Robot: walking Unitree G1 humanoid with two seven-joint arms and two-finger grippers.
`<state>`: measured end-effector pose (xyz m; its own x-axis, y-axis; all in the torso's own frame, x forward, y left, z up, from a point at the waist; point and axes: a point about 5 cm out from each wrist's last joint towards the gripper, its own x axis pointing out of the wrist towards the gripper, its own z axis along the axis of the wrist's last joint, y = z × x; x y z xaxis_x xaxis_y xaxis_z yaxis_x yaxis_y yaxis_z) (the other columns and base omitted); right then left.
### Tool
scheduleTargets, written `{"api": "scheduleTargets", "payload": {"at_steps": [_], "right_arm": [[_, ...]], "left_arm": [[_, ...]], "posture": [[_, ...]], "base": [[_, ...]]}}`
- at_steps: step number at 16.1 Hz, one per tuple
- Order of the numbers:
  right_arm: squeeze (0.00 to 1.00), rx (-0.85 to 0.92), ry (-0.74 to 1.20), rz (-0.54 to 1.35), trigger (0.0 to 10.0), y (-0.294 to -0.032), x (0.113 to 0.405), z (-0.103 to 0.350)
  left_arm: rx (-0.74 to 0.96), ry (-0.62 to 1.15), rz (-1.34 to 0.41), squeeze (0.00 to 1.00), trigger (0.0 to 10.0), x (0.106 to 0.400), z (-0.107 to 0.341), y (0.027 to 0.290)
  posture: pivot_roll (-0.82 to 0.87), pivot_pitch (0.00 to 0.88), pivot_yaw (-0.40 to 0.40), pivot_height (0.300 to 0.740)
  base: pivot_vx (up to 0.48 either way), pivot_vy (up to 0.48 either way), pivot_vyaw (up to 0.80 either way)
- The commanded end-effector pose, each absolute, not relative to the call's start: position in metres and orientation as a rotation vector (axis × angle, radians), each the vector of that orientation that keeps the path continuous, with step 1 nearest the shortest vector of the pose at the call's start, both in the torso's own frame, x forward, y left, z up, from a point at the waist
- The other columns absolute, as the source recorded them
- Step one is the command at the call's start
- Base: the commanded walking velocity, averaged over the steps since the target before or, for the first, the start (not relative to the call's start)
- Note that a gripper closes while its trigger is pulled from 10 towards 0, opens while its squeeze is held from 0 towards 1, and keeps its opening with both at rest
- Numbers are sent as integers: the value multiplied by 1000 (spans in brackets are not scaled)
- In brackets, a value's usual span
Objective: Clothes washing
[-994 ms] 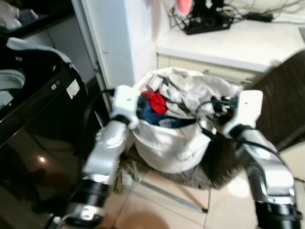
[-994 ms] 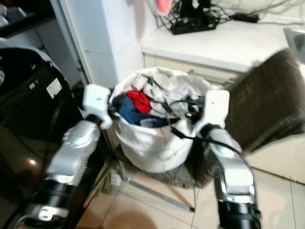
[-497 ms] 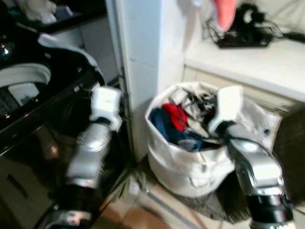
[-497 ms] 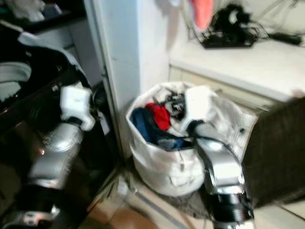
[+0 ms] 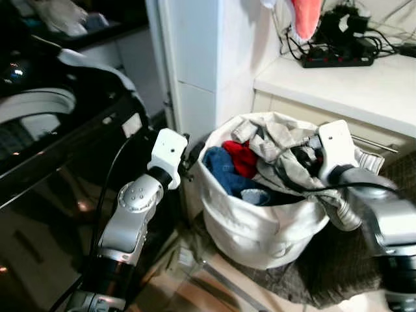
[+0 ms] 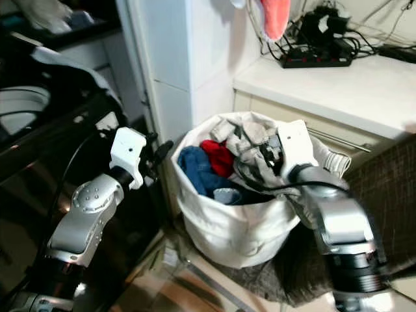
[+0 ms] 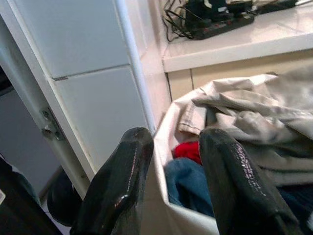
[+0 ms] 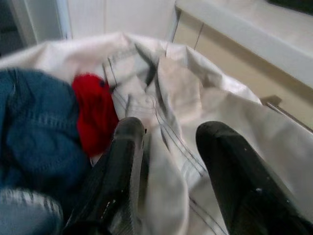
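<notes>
I see white laundry bag point(image 5: 260, 227) full of clothes. My right gripper point(image 8: 168, 161) fingers spread, over beige garment point(image 8: 195, 112); red cloth point(image 8: 95, 112), jeans point(image 8: 34, 142) beside. My left gripper point(image 7: 171, 181) fingers spread at bag rim. Washing machine point(image 5: 39, 162) beyond left fingers.

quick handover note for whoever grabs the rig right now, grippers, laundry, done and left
Left gripper: open, empty, at the left rim of the laundry bag.
Right gripper: open, over the beige garment on top of the pile, nothing gripped.
Bag is full: jeans, red item, beige clothes. Washer stands to the robot's left.
Done: arms at the bag.
Left: grip clothes, move them to the washer.
</notes>
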<state>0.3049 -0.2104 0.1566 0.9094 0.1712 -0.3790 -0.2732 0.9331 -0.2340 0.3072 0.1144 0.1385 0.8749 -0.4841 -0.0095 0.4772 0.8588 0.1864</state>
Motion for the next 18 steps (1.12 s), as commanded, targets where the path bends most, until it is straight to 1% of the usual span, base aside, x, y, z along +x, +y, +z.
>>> {"api": "scheduleTargets", "payload": {"at_steps": [1, 3, 5, 6, 8, 9, 10, 11, 12, 13, 14, 15, 16, 18], "right_arm": [[1000, -305, 416, 267, 10000, -213, 306, 156], [1000, -350, 469, 294, 10000, -225, 311, 154], [1000, -387, 515, 335, 10000, -230, 317, 149], [1000, -405, 508, 329, 10000, -231, 321, 153], [1000, -402, 426, 331, 10000, -223, 326, 165], [1000, -403, 303, 326, 10000, -213, 328, 175], [761, -309, 152, 273, 10000, -197, 325, 184], [580, -212, 89, 245, 10000, -189, 319, 185], [0, -196, 65, 214, 10000, -186, 315, 182], [0, -145, 59, 171, 10000, -181, 307, 173], [0, -76, 68, 144, 10000, -174, 294, 163], [0, -43, 68, 132, 10000, -169, 287, 159], [0, -25, 75, 134, 10000, -166, 283, 156], [0, -6, 91, 152, 10000, -161, 273, 150]], "left_arm": [[190, -39, -544, 0, 10000, 305, 140, 112], [213, -29, -608, 0, 10000, 302, 139, 107], [230, -24, -631, 0, 10000, 301, 139, 105], [233, -25, -631, 0, 10000, 300, 139, 105], [215, -21, -599, 0, 10000, 298, 138, 108], [206, -10, -542, 0, 10000, 299, 136, 111], [175, 6, -441, 0, 10000, 299, 130, 117], [180, 14, -383, 0, 10000, 297, 126, 122], [164, 12, -373, 0, 10000, 296, 126, 122], [144, -10, -373, 0, 10000, 294, 131, 120], [140, -40, -398, 0, 10000, 295, 139, 116], [128, -49, -409, 0, 10000, 295, 143, 113], [129, -52, -407, 0, 10000, 296, 143, 112], [143, -43, -397, 0, 10000, 298, 142, 110]], "posture": [[-30, 0, 59, 740], [-34, 0, 65, 740], [-27, 0, 62, 740], [-17, 0, 53, 740], [-4, 0, 40, 740], [3, 0, 35, 740], [9, 0, 28, 740], [16, 0, 25, 740], [16, 0, 25, 740], [25, 0, 25, 740], [18, 0, 37, 740], [5, 0, 50, 740], [2, 0, 54, 740], [-13, 0, 65, 740]], "base": [[0, 0, 0], [0, 0, 0], [0, 0, 0], [0, 0, 0], [0, 0, 0], [0, 0, 0], [0, 0, 0], [0, 0, 0], [0, 0, 0], [0, 0, 0], [0, 0, 0], [0, 0, 0], [0, 0, 0], [0, 343, 0]]}}
